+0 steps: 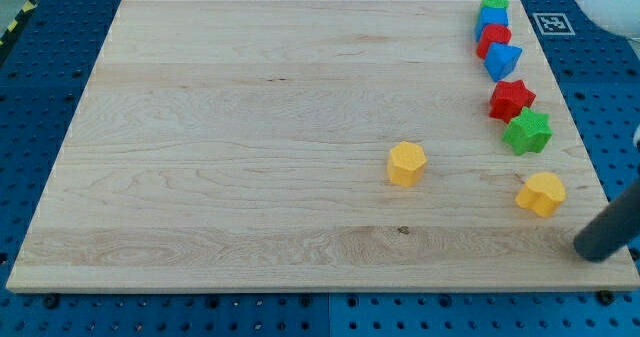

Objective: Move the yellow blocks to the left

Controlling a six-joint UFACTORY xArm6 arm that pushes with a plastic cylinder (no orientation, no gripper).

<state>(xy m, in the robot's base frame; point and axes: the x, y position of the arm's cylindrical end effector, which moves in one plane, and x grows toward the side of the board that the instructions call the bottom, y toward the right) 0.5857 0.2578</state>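
Observation:
Two yellow blocks lie on the wooden board (250, 127). A yellow hexagonal block (407, 164) sits right of the middle. A yellow heart-like block (541, 193) lies near the board's right edge, lower down. My tip (592, 249) is the lower end of a dark rod that comes in from the view's right edge. It stands to the lower right of the heart-like yellow block, apart from it by a small gap, near the board's lower right corner.
Along the board's right edge runs a column of blocks: a green one (494, 2) at the top, a blue one (492, 20), a red one (492, 40), a blue one (503, 61), a red star (512, 99) and a green star (528, 132).

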